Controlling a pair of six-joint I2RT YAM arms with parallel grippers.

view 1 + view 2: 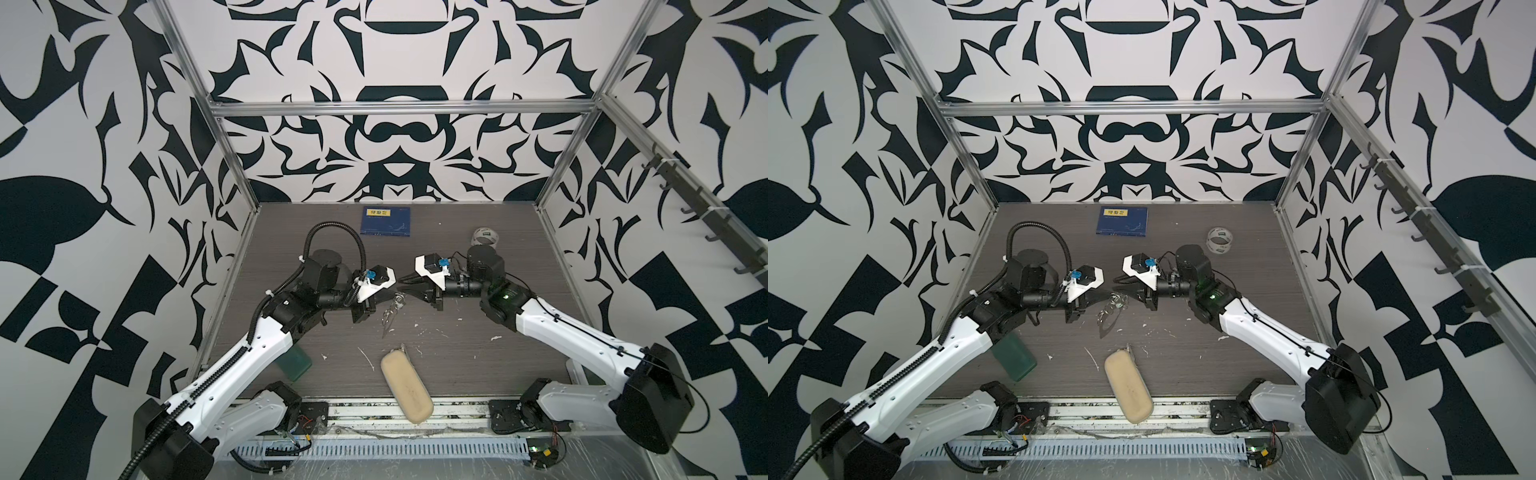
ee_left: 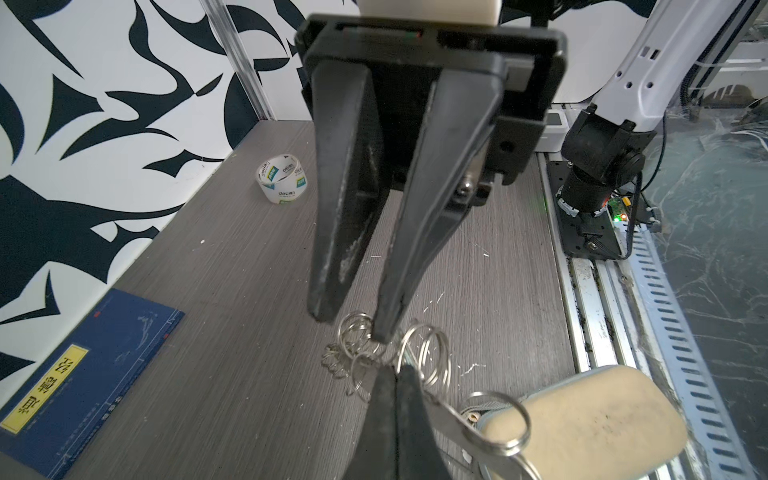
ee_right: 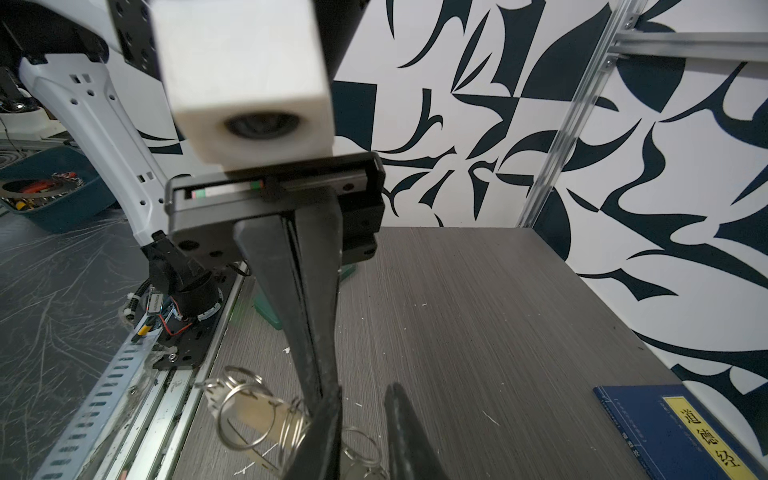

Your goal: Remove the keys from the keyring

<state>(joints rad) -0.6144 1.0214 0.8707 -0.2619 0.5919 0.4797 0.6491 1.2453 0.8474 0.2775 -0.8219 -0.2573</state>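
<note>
Left gripper (image 2: 392, 374) clamped on thin silvery wire keyring (image 2: 432, 357); right gripper (image 2: 352, 326) slightly parted, empty, beside it. Slippery, springy; I'd pinch the pale-headed metal key (image 3: 257, 415).

Keyring (image 1: 397, 300) between book (image 1: 386, 221) and case (image 1: 406, 386)

The left hand (image 2: 397, 372) pinches the keyring (image 2: 434, 361), whose wire rings the right hand (image 2: 353, 326), jaws apart, touches.

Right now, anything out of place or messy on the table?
Yes. The beige case lies askew, its near end hanging past the front edge of the table over the rail. White flecks litter the wood around it.
</note>
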